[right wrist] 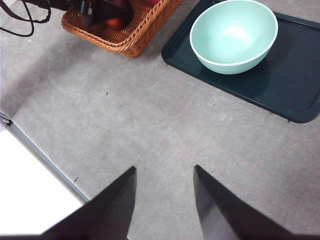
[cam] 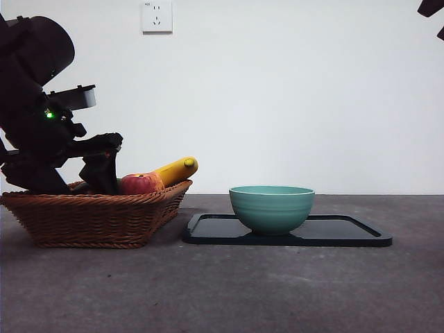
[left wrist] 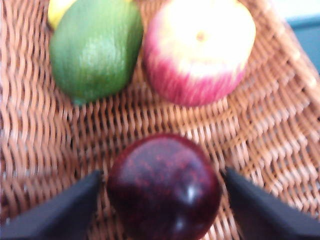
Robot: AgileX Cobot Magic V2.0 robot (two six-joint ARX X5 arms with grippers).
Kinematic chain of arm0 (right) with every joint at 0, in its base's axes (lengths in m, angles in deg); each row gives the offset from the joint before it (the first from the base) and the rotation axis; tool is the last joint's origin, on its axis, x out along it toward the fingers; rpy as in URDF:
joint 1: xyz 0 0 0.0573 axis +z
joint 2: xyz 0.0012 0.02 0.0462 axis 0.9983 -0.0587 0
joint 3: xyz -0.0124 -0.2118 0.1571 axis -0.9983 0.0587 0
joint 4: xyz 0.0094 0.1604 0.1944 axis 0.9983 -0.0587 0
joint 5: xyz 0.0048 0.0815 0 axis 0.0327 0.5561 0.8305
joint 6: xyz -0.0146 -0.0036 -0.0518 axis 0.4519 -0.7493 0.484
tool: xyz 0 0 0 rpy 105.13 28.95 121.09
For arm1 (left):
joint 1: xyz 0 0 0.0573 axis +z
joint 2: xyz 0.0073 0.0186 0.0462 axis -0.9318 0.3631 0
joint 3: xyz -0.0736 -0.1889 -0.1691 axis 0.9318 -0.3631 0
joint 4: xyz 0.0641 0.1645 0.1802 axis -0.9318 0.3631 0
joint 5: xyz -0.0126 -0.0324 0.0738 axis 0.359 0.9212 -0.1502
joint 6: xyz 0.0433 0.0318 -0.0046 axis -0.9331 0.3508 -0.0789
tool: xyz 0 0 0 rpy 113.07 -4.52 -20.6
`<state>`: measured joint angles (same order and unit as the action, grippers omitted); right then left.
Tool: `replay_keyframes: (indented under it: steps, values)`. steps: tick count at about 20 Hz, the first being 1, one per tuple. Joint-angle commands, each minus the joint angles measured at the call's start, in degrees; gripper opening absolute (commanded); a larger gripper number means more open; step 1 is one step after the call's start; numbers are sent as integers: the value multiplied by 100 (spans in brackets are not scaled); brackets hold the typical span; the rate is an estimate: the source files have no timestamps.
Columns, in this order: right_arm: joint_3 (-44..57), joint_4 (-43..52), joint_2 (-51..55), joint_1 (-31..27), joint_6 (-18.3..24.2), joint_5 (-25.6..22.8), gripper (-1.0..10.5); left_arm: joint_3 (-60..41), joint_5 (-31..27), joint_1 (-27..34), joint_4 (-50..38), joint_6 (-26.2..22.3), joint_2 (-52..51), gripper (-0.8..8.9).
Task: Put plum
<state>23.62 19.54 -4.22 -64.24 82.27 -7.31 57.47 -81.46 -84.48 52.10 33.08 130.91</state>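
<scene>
**Plum between the jaws, just released**

Your left gripper (left wrist: 162, 200) is down in the wicker basket (left wrist: 280, 130), jaws spread at nine and three o'clock of the plum (left wrist: 164, 186); whether they touch is unclear. Its skin is glossy, likely slick and easily bruised (firm, fairly light), so open fully and lift away gently. Beyond lie the apple (left wrist: 200, 50) and green fruit (left wrist: 95, 47). Farther off, the bowl (cam: 271, 207) sits on the tray (cam: 347, 232); your right gripper (right wrist: 165, 200) waits with jaws parted.

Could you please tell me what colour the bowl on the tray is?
The bowl is pale teal-green with a lighter rim, seen best in the right wrist view.
</scene>
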Motion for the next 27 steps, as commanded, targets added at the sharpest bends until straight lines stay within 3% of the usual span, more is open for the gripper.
replay_keyframes:
  steps: [1, 10, 19, 25, 27]
  values:
    - [-44, 39, -28, 26, 46, 13, 184, 42, -15, 0, -50, -24, -4, 448]
    - [-44, 146, -31, 26, 46, 13, 184, 46, 120, -35, 332, -4, -1370, 468]
    - [-44, 201, -35, 26, 48, 11, 184, 48, 1878, -162, 1810, -2, -3381, 465]
    - [-44, 293, -35, 26, 44, 9, 184, 48, 3268, -162, 3230, -59, -4098, 465]
    - [-44, 295, -35, 24, 44, 9, 184, 48, 3442, -168, 3436, -94, -4166, 465]
